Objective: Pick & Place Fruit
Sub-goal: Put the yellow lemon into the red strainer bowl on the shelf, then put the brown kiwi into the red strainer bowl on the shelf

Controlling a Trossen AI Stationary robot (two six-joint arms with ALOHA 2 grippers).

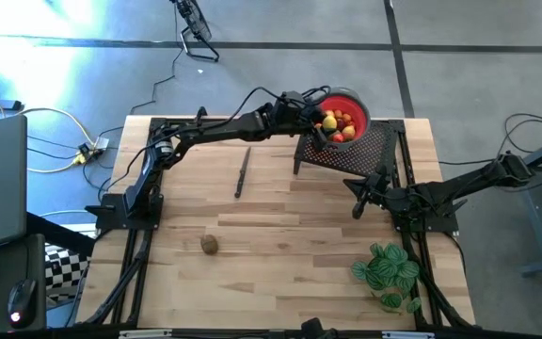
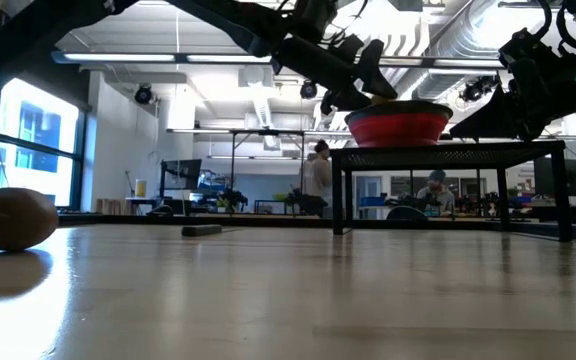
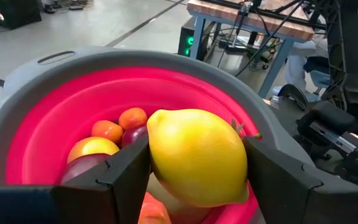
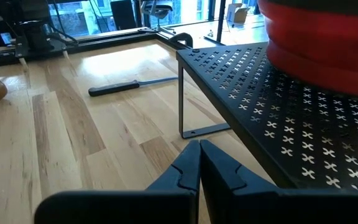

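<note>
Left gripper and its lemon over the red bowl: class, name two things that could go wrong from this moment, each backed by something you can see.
1. The left gripper pinches the rounded lemon only at its sides, so it might slip.
2. The red bowl already holds a heap of fruit; dropped there, the lemon could roll off the pile and over the rim.
</note>
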